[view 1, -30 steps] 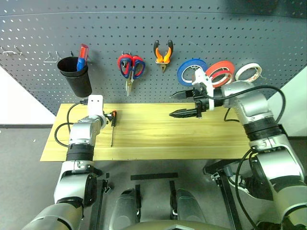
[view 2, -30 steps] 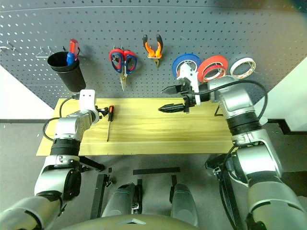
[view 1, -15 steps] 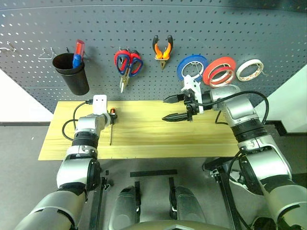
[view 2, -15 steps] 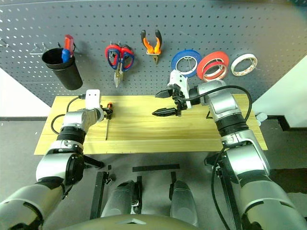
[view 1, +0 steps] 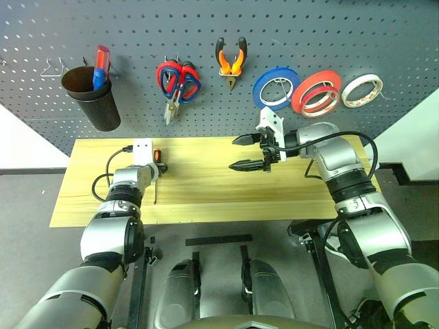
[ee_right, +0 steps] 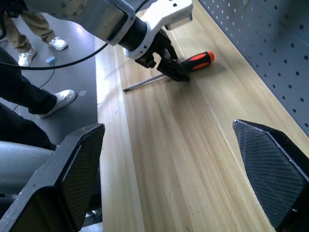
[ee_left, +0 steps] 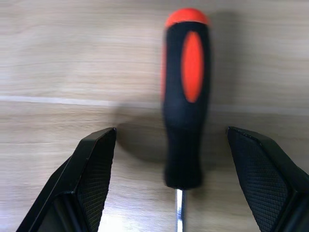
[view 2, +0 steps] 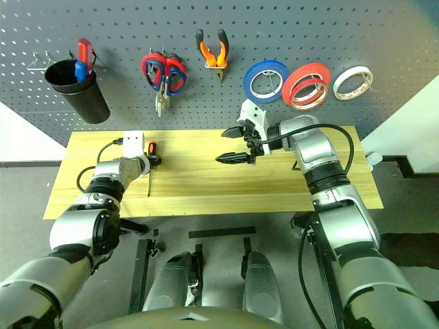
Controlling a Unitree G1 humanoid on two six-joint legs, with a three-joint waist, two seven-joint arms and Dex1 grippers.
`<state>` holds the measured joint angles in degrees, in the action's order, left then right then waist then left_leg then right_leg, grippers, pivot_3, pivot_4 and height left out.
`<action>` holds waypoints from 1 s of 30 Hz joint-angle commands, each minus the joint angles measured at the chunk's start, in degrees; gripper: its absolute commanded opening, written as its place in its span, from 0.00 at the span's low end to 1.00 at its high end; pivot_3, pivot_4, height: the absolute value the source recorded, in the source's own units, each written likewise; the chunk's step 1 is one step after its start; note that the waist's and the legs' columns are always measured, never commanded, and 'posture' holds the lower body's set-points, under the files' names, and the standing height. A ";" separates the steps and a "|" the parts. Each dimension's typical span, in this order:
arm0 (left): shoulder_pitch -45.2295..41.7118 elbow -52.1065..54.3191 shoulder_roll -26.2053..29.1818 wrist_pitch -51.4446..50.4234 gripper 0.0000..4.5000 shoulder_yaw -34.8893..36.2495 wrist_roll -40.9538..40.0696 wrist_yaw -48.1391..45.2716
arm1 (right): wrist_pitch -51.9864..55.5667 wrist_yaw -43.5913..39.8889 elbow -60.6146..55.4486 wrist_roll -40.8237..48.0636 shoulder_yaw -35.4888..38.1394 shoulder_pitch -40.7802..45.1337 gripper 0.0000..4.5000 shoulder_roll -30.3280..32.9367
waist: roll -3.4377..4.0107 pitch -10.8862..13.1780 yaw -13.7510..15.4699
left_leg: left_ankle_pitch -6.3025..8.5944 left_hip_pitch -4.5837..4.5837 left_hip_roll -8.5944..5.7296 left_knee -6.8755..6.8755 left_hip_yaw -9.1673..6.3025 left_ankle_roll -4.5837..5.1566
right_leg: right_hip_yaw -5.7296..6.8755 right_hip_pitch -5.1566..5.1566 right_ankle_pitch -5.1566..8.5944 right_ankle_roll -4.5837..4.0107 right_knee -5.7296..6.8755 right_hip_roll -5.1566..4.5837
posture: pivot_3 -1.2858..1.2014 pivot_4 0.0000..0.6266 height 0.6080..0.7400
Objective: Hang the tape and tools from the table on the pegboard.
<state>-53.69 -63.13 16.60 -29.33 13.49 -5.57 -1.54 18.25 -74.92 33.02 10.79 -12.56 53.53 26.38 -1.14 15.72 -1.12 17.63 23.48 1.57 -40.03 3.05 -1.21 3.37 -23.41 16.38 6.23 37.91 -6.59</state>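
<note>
Two fingers of the left pincer (ee_left: 178, 188) stand wide apart, one on each side of the screwdriver (ee_left: 185, 96), neither touching it. In the left wrist view the orange-and-black handle lies flat on the bench (view 1: 206, 185), its metal shaft running back between the fingers toward the wrist. Nothing is held.

My judgement of the step: grasp the screwdriver, the one tool left on the bench. To do it well I would:
- keep the handle centred between the fingers (it sits slightly nearer one side now, so a small sideways trim first);
- come down until the pads are level with the thick black part of the handle, not the thin shaft, which would likely slip or roll;
- close slowly, since a round handle on smooth wood can squirt out if one finger lands first.

The right pincer (view 1: 247, 152) hangs above the middle of the bench, also spread wide and empty, pointing toward the left arm; I would keep it there, well apart from the grasp.

Further out, on the pegboard (view 1: 343, 34): the black cup (view 1: 89, 99), red-handled scissors (view 1: 177, 82), pliers (view 1: 231, 62), blue roll (view 1: 276, 89), red roll (view 1: 315, 92) and the whitish tape (view 1: 361, 90) already hang.
</note>
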 commanded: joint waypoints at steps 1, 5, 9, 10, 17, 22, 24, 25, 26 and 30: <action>-0.11 -1.70 0.32 0.76 0.65 1.03 -0.79 0.72 | 0.48 -0.99 -2.95 0.73 1.80 0.28 1.00 1.71 | 0.05 0.07 -0.02 | 0.00 0.00 0.00 0.00 0.00 0.00 | 0.00 0.00 0.00 0.00 0.00 0.00 | 0.50 0.50 0.94; -0.14 -2.12 0.09 1.04 0.38 1.59 -1.14 1.13 | 1.30 -1.58 -4.12 0.96 1.74 -0.57 1.00 2.82 | 0.09 0.11 0.00 | 0.00 0.00 0.00 0.00 0.00 0.00 | 0.01 0.00 0.00 0.00 0.00 -0.01 | 0.50 0.51 0.94; -0.25 -2.22 0.17 0.64 0.12 2.06 -1.76 1.17 | 2.44 -2.37 -5.27 1.38 2.00 -1.41 1.00 4.14 | 0.11 0.18 0.08 | 0.00 0.00 0.00 0.01 0.00 0.01 | 0.02 0.00 0.00 0.00 0.00 -0.01 | 0.50 0.52 0.94; -0.28 -2.25 0.28 0.62 0.12 2.11 -1.86 1.18 | 2.60 -2.56 -5.53 1.43 2.03 -1.56 1.00 4.35 | 0.12 0.20 0.09 | 0.01 0.00 0.00 0.01 0.00 0.01 | 0.02 0.00 0.00 0.00 0.00 -0.03 | 0.50 0.52 0.94; 0.26 1.84 1.44 -1.58 0.12 1.56 -2.08 -0.40 | 4.31 -4.80 -7.14 2.35 2.35 -1.42 1.00 5.89 | 0.14 0.85 0.06 | 0.01 -0.01 0.00 0.01 0.00 0.01 | 0.02 0.00 0.00 0.00 0.00 -0.03 | 0.51 0.53 0.94; 9.11 23.87 2.09 -7.74 0.12 -2.13 -2.18 -4.89 | 7.13 -6.30 -9.94 5.33 4.47 -1.24 1.00 6.56 | 0.14 1.28 -0.04 | 0.01 0.08 0.02 0.06 0.02 0.01 | 0.02 -0.11 0.00 0.00 -0.01 -0.04 | 0.52 0.49 0.94; 14.24 34.65 2.23 -10.10 0.12 -2.84 -2.86 -6.14 | 7.88 -6.39 -10.95 6.26 5.20 -1.46 1.00 6.74 | 0.13 1.29 -0.02 | 0.01 0.14 0.05 0.07 0.00 0.01 | 0.06 -0.18 0.00 0.00 -0.01 -0.04 | 0.52 0.47 0.94; 18.10 41.71 2.49 -11.20 0.12 -3.67 -3.36 -7.54 | 8.27 -6.67 -11.78 7.02 5.70 -1.76 1.00 6.90 | 0.13 1.29 -0.02 | 0.01 0.14 0.06 0.08 0.00 0.00 | 0.08 -0.19 0.00 0.00 -0.02 -0.04 | 0.52 0.45 0.94; 21.65 47.85 2.85 -11.91 0.12 -4.63 -3.69 -8.97 | 8.67 -6.91 -12.61 7.69 6.13 -2.07 1.00 7.03 | 0.13 1.29 0.07 | 0.01 0.16 0.14 0.09 -0.01 0.00 | 0.11 -0.19 0.00 0.00 -0.04 -0.05 | 0.52 0.44 0.94; 34.23 66.95 4.40 -8.85 0.12 -6.61 -4.67 -13.76 | 9.57 -7.37 -14.53 9.65 7.50 -2.88 1.00 7.60 | 0.14 1.28 0.37 | 0.01 0.17 0.17 0.05 -0.04 -0.01 | 0.17 -0.09 0.00 0.00 -0.19 -0.13 | 0.53 0.39 0.94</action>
<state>-21.51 -4.09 20.03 -39.93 7.53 -9.54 -13.47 27.33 -81.74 21.12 18.47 -7.02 50.48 33.23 -1.00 17.00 -0.75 17.64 23.63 1.73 -39.99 3.02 -1.22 3.55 -23.47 16.38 6.23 37.58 -6.74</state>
